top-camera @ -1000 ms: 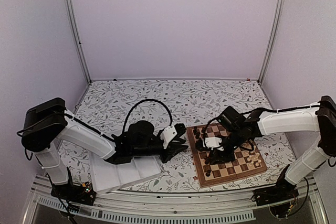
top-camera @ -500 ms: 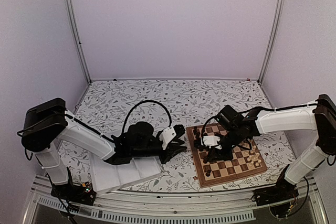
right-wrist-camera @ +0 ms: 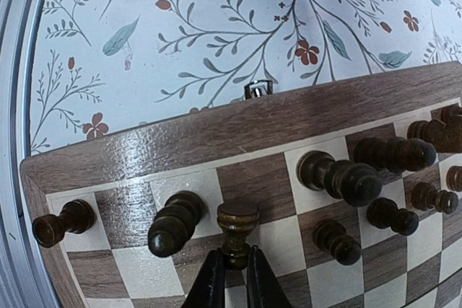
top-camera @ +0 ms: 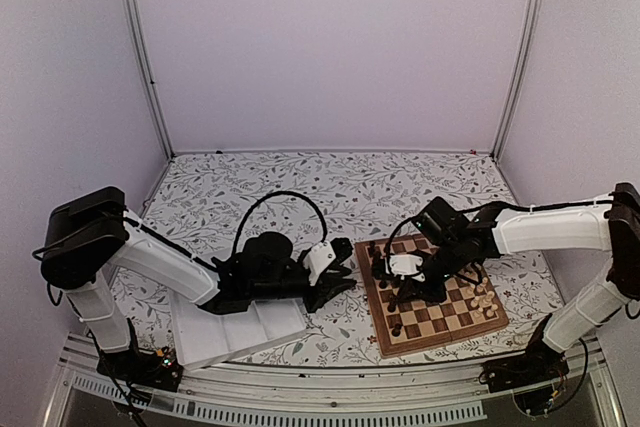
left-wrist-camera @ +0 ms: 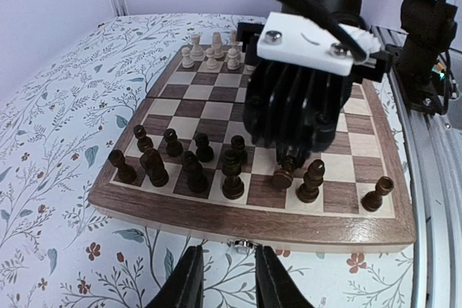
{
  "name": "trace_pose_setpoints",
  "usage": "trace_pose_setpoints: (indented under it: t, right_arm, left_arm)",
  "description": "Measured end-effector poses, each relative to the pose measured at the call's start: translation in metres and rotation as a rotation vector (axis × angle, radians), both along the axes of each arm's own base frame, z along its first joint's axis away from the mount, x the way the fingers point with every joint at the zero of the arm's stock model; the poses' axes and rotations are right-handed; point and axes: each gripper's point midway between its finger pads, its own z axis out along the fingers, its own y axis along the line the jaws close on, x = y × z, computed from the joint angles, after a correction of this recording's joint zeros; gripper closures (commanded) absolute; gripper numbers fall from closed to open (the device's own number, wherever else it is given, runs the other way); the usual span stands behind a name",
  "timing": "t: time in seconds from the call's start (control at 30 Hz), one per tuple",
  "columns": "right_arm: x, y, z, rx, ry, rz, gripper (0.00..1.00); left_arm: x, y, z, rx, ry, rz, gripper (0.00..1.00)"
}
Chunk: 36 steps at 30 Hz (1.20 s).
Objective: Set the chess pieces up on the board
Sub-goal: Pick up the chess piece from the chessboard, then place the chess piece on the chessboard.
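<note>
From above, little to tell of the chess pieces (top-camera: 397, 328): dark specks along the left edge of the board (top-camera: 470, 329), pale specks toward its right edge, several lost beneath the right arm's black wrist. In the right wrist view, most of the board cut off, and the piece tops at the frame's right border too. Impossible to judge contact between the gripped piece's base and its square.

Clamped tight in the right gripper (right-wrist-camera: 234, 283): one dark piece (right-wrist-camera: 238, 230), tilted, pinched by the stem below its round head. Placed in the outermost row by the board's left edge, third from the near-left corner, with dark neighbours on both sides. Cream pieces (left-wrist-camera: 213, 47) clustered at the opposite edge.

Right arm reaching in from the right side of the bench (top-camera: 300, 187), elbow bent, wrist tipped down over the board's left half. Left arm stretched low across a white tray (top-camera: 235, 332) near the bench's near edge. Left gripper (left-wrist-camera: 224, 279) low over the bench just off the board's left edge, fingers apart with nothing between, facing the metal clasp (left-wrist-camera: 240, 245).
</note>
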Motion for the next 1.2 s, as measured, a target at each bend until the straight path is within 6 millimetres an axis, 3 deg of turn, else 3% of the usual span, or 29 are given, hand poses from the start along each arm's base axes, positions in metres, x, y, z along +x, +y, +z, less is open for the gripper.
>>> trace_pose_setpoints:
  t: [0.33,0.7,0.87,1.2]
  right_arm:
    - [0.003,-0.023,0.015,-0.071,-0.039,-0.006,0.91]
    - [0.018,-0.059,0.050,-0.315,-0.124,0.085,0.91]
    - [0.029,-0.080,0.045,-0.491,-0.132,0.113,0.91]
    - [0.028,-0.121,0.025,-0.775,-0.060,0.135,0.90]
  left_arm:
    - [-0.001,0.001,0.000,0.008,0.004,-0.001,0.72]
    - [0.001,0.008,0.030,-0.029,-0.029,0.024,0.72]
    - [-0.001,0.019,0.029,-0.023,-0.032,0.042,0.72]
    - [-0.002,0.029,0.020,-0.005,-0.026,0.060,0.72]
